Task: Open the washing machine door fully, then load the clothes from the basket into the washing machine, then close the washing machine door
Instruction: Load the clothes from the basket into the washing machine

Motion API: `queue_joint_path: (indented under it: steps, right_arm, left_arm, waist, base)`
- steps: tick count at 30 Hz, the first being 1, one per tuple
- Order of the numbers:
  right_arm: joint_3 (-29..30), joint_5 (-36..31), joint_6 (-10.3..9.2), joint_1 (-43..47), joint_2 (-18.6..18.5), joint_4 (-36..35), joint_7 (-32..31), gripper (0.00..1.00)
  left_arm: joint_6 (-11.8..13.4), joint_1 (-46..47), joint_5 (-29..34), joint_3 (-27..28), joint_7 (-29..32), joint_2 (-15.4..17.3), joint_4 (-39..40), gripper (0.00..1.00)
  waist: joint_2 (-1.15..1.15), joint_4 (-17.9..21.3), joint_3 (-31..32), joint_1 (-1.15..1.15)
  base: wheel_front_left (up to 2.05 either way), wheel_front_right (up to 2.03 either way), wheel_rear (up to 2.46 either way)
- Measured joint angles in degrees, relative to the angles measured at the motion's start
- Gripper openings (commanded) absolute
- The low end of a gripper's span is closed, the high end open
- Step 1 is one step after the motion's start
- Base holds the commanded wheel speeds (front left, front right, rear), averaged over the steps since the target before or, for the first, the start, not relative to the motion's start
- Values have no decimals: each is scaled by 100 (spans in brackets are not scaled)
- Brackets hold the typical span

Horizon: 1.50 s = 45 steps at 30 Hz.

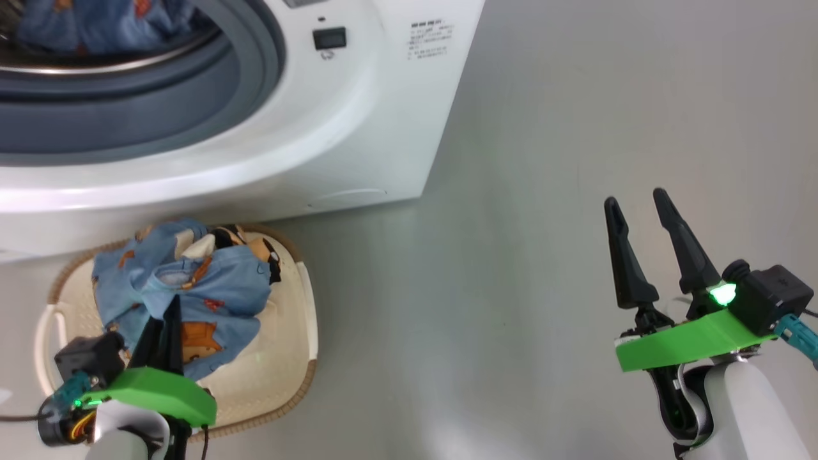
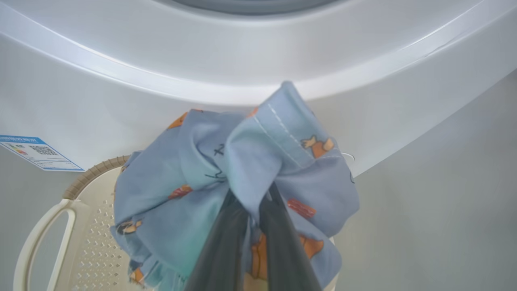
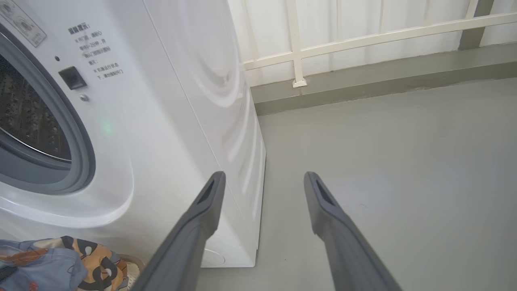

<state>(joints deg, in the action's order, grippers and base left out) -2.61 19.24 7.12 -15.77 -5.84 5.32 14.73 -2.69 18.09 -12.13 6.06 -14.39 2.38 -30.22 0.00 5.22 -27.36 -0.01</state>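
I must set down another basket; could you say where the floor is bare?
The floor is bare right of the washer, between the basket and the right gripper. Crowded: the basket by the washer, with clothes in the left gripper.

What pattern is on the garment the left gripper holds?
The garment is light blue with orange-brown cartoon figures; best in left wrist view.

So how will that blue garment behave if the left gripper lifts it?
Probably floppy: the clothes bunch where the left gripper pinches them, so they'd likely drape. Likely light, being thin fabric. Trailing folds might catch the basket rim.
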Motion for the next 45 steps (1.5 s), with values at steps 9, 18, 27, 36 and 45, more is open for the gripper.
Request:
queue_joint_path:
  steps: [9,18,27,36,45]
  right_arm:
    - [88,7,0,199,-8,41,0,100]
    - [110,-120,0,458,-1,134,0,100]
    - [102,-214,0,882,12,179,0,100]
    - [112,-246,0,1235,8,154,0,100]
    - [155,-259,0,1437,11,58,0,100]
  left_arm:
    - [152,-680,-9,-98,0,-26,965,0]
    - [297,-1243,-35,-261,-1,-25,2056,0]
    - [428,-2030,43,-176,-8,-20,2814,0]
    - [604,-2558,82,-181,-8,-16,3289,0]
    - [657,-2897,84,-177,-8,-11,3535,0]
  waist:
    - [0,-139,607,0]
    - [0,-234,1159,0]
    - [0,-242,1885,0]
    - [0,-194,2380,0]
    - [0,-168,2609,0]
  base:
    - [0,0,0]
    - [0,0,0]
    - [0,0,0]
    - [0,0,0]
    - [0,0,0]
